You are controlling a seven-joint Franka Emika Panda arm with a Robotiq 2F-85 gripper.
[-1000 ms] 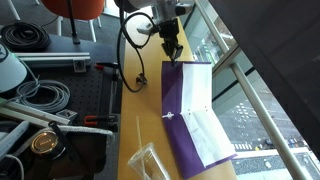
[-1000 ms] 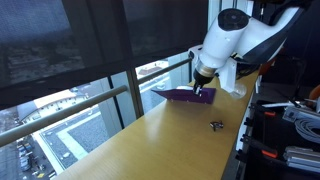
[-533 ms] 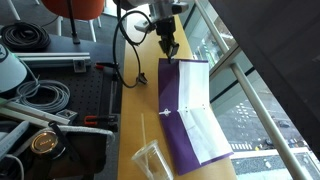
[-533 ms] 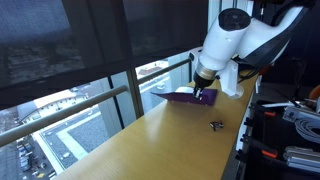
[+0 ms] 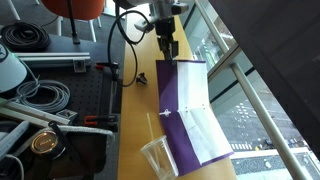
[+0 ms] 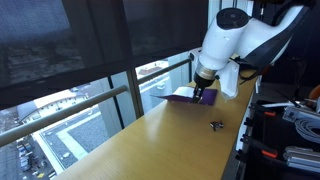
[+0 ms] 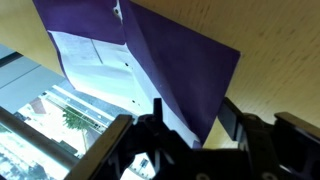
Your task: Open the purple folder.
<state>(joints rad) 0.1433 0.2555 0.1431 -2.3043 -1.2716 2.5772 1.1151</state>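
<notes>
**Purple cover standing between parted jaws**

In an exterior view from above, the thin violet-purple folder (image 5: 178,92), bent at its middle crease with the far half raised, lies on the pale wooden table (image 5: 135,105), close along its window-side edge. Its long axis runs straight from the black two-finger gripper (image 5: 170,54) towards the camera. The gripper points down at the far short end, so the whole folder stretches away from it. White paper sheets (image 5: 210,135) show along the window side and smooth purple along the other. A clear plastic cup (image 5: 155,158) lies on its side just beside the near end. A small black object (image 5: 143,78) lies near the far end, apart from the folder.

In an exterior view from along the table (image 6: 170,140), the white arm leans over the folder (image 6: 183,96). The gripper (image 6: 203,95) is low at the folder's end. A pale layer shows beside the purple there, so the cover seems lifted, though it is too small to be sure. The small black object (image 6: 215,125) lies on bare wood, nearer the camera.

In the wrist view, the folder (image 7: 175,60) fills only part of the frame. A stiff, matte purple flap tapers to a corner that reaches between the fingers of the gripper (image 7: 175,128), with printed white sheets (image 7: 95,60) beside it. The jaws stand apart on either side of that corner and no pinch is visible. Turning the cover fully over likely means carrying that corner across the folder's short axis.
</notes>
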